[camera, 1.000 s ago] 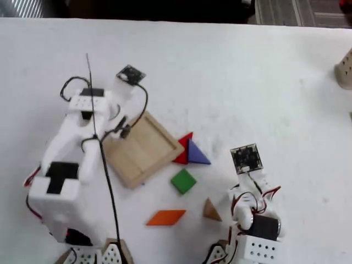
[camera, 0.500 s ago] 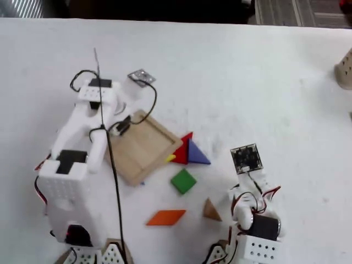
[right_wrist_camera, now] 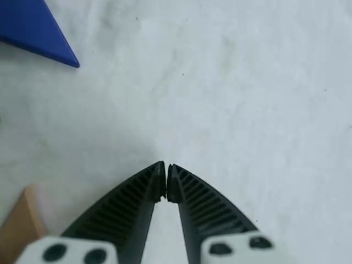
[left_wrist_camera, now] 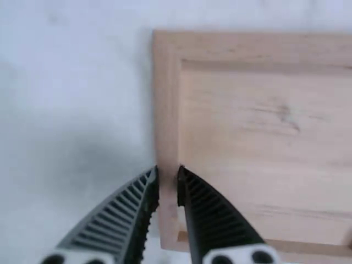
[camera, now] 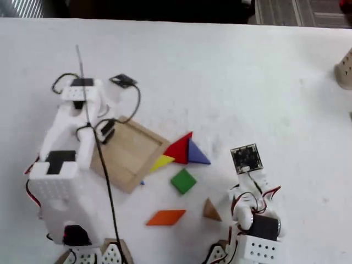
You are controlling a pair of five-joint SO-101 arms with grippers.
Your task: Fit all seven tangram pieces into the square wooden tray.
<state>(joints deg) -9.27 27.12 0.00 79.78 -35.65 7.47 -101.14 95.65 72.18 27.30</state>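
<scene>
From my feed, the white table point(camera: 247, 71) runs out to a dark strip of room at 12 o'clock, with a beige perforated object point(camera: 345, 69) at its 2 o'clock edge. The left arm point(camera: 63, 148) stands at 9 o'clock of the square wooden tray point(camera: 132, 151). My left claw point(left_wrist_camera: 168, 179) is nearly closed and pinches the tray's rim, one finger outside the wall and one on the pale, lightly grained floor inside. The tray sits turned diamond-wise, left of the table's centre. At its 3 o'clock the yellow triangle point(camera: 161, 162) touches its edge and also meets the red triangle point(camera: 179, 148), which butts against the blue triangle point(camera: 197, 155). The green square point(camera: 183, 181) lies apart at 6 o'clock of that pair. The orange parallelogram point(camera: 165, 218) sits at 5 o'clock of the tray, and the tan triangle point(camera: 210, 209) is near it at 3 o'clock. My right claw point(right_wrist_camera: 166, 176) has its tips pressed together on nothing, above bare table.
</scene>
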